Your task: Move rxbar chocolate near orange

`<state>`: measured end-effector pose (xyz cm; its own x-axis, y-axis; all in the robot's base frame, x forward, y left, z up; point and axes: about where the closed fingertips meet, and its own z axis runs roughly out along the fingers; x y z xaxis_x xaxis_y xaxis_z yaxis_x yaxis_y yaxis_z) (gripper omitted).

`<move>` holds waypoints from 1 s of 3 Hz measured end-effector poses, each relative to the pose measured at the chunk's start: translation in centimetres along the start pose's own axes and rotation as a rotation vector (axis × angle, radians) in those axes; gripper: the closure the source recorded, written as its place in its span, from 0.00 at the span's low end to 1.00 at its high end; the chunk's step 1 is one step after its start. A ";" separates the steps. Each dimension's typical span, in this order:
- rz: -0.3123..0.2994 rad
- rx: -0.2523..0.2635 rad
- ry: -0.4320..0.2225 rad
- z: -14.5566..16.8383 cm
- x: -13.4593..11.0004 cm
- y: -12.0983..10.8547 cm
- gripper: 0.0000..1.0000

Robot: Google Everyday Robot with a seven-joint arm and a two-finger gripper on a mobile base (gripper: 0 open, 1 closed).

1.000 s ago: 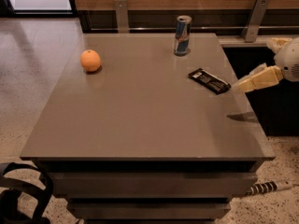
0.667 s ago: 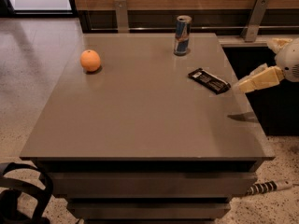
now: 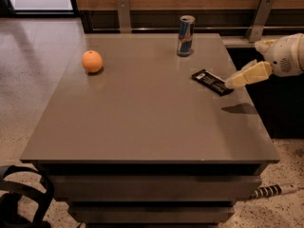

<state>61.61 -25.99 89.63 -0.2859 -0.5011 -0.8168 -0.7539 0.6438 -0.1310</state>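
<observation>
Camera view: rxbar chocolate (image 3: pixel 210 81) lies at the gripper (image 3: pixel 231 82) tip, grip state unclear.

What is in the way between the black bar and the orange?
Nothing visible. The gripper is right at the rxbar chocolate's right end, and only bare table lies between the bar and the orange. The drink can stands farther back, off that line.
</observation>
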 end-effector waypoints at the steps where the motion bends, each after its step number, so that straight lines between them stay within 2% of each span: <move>1: 0.015 -0.015 -0.002 1.5 0.2 -0.3 0.00; 3: 0.020 -0.048 -0.020 6.2 1.6 -0.8 0.00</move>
<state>65.40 -23.68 84.94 -0.2900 -0.4765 -0.8300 -0.7756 0.6251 -0.0879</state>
